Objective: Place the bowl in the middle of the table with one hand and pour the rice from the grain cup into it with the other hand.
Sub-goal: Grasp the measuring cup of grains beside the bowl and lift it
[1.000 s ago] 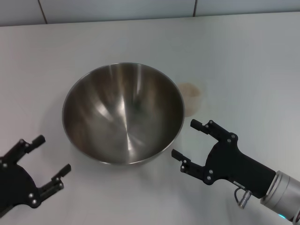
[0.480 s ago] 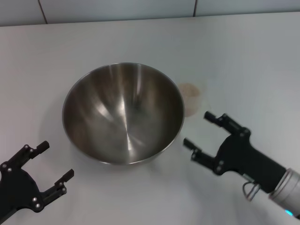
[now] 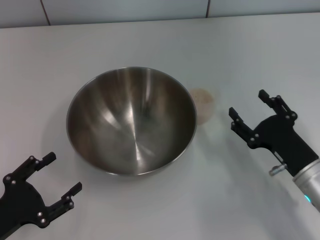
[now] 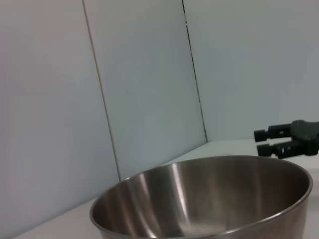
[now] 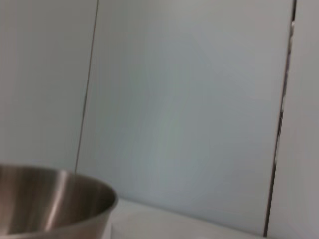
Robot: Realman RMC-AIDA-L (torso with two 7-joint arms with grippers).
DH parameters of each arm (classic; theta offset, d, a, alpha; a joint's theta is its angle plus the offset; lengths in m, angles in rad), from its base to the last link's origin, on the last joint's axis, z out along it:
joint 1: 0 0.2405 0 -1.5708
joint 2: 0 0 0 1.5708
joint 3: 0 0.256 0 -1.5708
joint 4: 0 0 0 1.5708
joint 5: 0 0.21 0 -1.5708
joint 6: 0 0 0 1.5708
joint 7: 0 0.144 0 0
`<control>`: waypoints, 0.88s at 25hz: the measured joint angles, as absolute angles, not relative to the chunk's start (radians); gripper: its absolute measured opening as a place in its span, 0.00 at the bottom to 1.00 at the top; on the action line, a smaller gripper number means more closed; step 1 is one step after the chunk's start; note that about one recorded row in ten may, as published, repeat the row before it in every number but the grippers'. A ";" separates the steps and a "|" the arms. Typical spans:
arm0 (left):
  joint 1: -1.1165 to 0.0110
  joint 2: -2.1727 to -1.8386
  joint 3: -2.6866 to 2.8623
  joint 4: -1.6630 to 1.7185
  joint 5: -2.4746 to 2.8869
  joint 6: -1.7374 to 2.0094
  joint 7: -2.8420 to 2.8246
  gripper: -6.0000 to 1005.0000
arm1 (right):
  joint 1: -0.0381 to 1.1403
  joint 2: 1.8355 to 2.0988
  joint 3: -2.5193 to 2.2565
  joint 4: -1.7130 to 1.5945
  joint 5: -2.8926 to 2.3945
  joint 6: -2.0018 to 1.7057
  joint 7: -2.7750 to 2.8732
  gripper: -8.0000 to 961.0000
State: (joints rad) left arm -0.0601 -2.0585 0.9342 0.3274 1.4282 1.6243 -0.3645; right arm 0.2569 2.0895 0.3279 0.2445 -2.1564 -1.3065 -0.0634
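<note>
Bowl [image 3: 131, 120] sits empty, mid table [image 3: 150, 45]; grain cup [image 3: 202, 104] with rice [image 3: 201, 96] stands just beside its rim, on my right; my right gripper [image 3: 253, 111] spread wide, near the cup, holding nothing; left gripper [image 3: 59, 173] open, near the bowl's front edge. Judgement: cup next; come in level, straddle the wall below the lip, squeeze gently since thin plastic may buckle; keep clear of the bowl rim.

Brushed shiny steel bowl [image 3: 131, 121] (matt white table [image 3: 260, 55]).
</note>
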 joint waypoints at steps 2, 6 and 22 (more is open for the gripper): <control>-0.063 -2.058 0.934 0.325 1.428 1.624 -0.365 0.79 | 0.268 2.090 0.346 0.270 -2.156 -1.256 -0.105 0.81; -0.067 -2.059 0.934 0.324 1.428 1.623 -0.365 0.79 | 0.284 2.092 0.399 0.315 -2.157 -1.178 -0.168 0.81; -0.068 -2.057 0.934 0.313 1.428 1.622 -0.365 0.80 | 0.317 2.092 0.424 0.330 -2.121 -1.118 -0.171 0.81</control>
State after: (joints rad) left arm -0.0678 -2.0569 0.9341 0.3128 1.4281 1.6220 -0.3655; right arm 0.3175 2.0923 0.4242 0.3297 -2.1206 -1.1183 -0.1706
